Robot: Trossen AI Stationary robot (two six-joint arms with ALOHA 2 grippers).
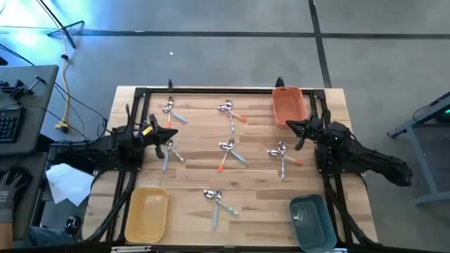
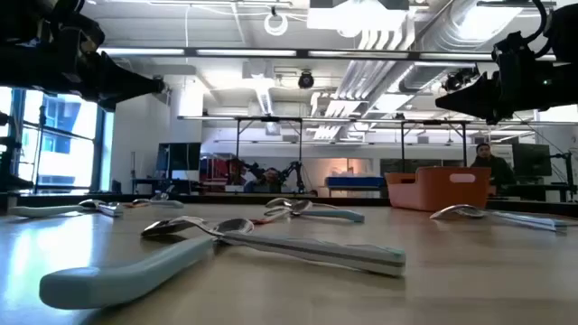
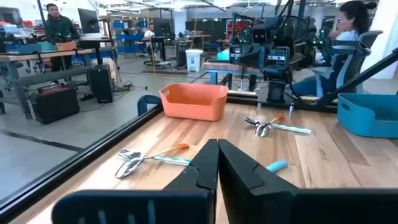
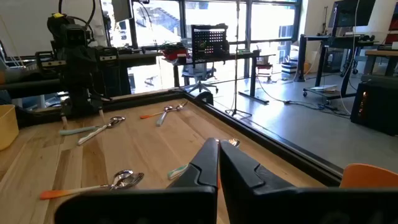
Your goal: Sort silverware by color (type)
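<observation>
Apparently nothing is being sorted yet: the silverware [image 1: 226,151] is lying in small mixed clusters across the desk [image 1: 190,183], while the orange bin [image 1: 289,105], yellow bin [image 1: 146,214] and teal bin [image 1: 313,223] are sitting empty and the left gripper [image 1: 171,135] and right gripper [image 1: 290,126] are hovering with jaws closed on nothing.

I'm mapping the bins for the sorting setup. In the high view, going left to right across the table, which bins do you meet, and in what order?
Yellow bin at the near left, then orange bin at the far right, then teal bin at the near right corner.
</observation>
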